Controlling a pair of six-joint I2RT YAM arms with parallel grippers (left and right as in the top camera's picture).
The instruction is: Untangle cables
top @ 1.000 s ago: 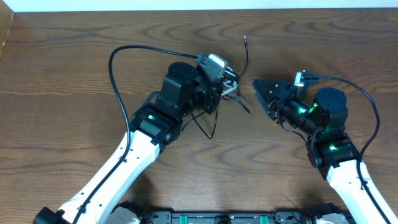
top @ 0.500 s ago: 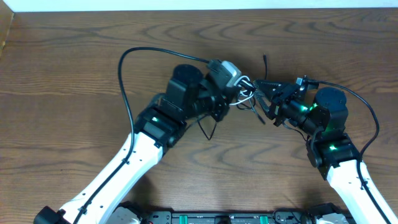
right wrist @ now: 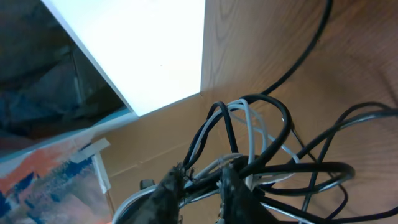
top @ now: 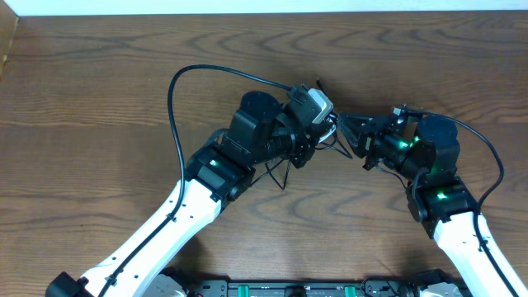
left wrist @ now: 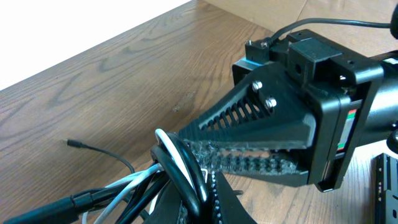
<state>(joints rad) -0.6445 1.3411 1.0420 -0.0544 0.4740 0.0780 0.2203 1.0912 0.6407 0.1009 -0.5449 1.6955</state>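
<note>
Cables [left wrist: 179, 167] — one tangled bunch — clamped in left pincer [top: 328, 130], right pincer [left wrist: 188, 146] astride.

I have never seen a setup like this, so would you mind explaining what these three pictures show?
The left arm and right arm are robot arms at a wooden table. One picture looks down from above; the other two come from a camera on each wrist. A tangle of thin black and white cables is bunched between the arms. The left fingers are shut on the cables. The right fingers straddle some strands; whether they grip is unclear.
</note>
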